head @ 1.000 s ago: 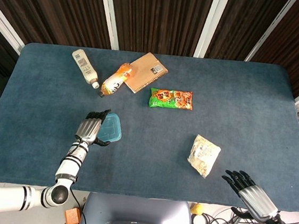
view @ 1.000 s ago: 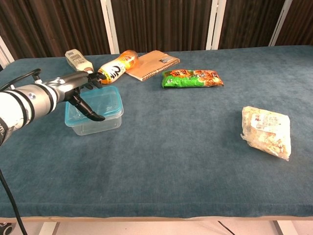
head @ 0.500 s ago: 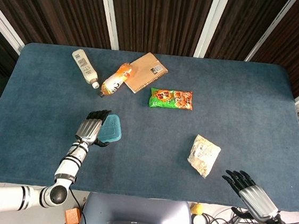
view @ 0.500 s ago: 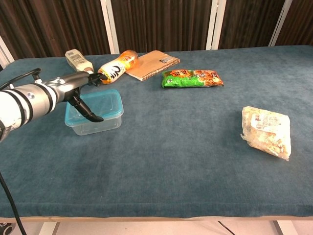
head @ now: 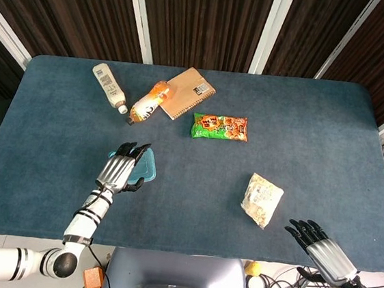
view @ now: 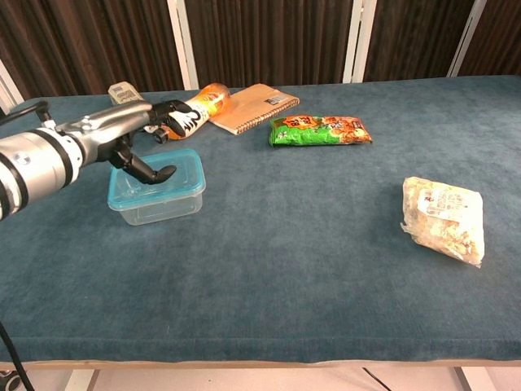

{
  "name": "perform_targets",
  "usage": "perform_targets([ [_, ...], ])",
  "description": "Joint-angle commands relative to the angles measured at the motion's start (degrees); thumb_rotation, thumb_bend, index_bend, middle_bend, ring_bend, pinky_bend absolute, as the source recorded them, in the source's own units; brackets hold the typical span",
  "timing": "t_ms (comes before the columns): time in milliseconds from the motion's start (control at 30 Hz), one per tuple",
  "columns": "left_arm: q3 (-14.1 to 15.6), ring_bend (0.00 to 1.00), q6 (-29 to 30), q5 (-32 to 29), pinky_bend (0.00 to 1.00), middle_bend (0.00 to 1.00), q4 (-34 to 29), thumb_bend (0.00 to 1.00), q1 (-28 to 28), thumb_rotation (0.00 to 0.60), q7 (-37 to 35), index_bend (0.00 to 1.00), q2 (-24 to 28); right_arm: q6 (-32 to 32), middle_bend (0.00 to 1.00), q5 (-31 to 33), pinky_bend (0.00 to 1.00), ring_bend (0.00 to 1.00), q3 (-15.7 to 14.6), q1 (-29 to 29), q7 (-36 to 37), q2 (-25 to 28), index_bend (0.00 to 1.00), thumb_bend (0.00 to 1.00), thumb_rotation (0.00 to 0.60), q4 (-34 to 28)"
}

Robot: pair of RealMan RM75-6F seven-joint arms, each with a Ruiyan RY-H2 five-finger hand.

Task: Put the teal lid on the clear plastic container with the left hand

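The teal lid [head: 150, 166] lies on top of the clear plastic container [view: 155, 204] at the table's left middle; in the chest view the lid [view: 187, 168] looks level on the rim. My left hand [head: 122, 170] hovers over the lid's left part with fingers spread and holds nothing. In the chest view the left hand [view: 137, 137] is above the box, its thumb curving down to the lid surface. My right hand [head: 317, 244] hangs past the table's near right edge, fingers spread, holding nothing.
A white bottle [head: 109, 85], an orange bottle [head: 148, 101] and a spiral notebook [head: 189, 93] lie at the back left. A green snack bag [head: 220, 127] sits mid-table, a pale food bag [head: 261, 200] at the right front.
The left hand has lifted off the lid and spread its fingers, shifting slightly over the box. The lid has settled flat on the container. The right hand has not moved.
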Motion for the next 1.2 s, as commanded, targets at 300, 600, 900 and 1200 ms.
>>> perform_targets([
  [300,2.59,0.05,0.50,-1.60,0.00,0.19,2.87,0.55,0.51,0.600,5.97,0.00,-1.93,0.35,0.00,-0.33,0.00,0.00,-0.19,-0.12,0.01,0.14,0.00,0.20,0.600,-0.11],
  [600,3.35,0.09,-0.54,-3.03,0.00,0.22,4.39,0.55,0.40,0.600,8.41,0.00,-3.06,0.03,0.00,-0.10,0.00,0.00,-0.15,-0.07,-0.27,0.09,0.00,0.20,0.600,-0.27],
  [900,4.32,0.11,-1.35,-3.46,0.00,0.24,5.53,0.55,0.54,0.600,9.87,0.00,-3.98,-0.14,0.00,0.04,0.00,0.00,-0.09,-0.02,-0.41,0.02,0.00,0.20,0.600,-0.24],
  [1200,3.93,0.11,1.99,3.53,0.00,0.25,4.14,0.56,2.23,0.600,6.31,0.00,-2.93,-0.33,0.00,0.10,0.00,0.00,-0.16,0.00,-0.52,0.09,0.00,0.20,0.600,-0.36],
])
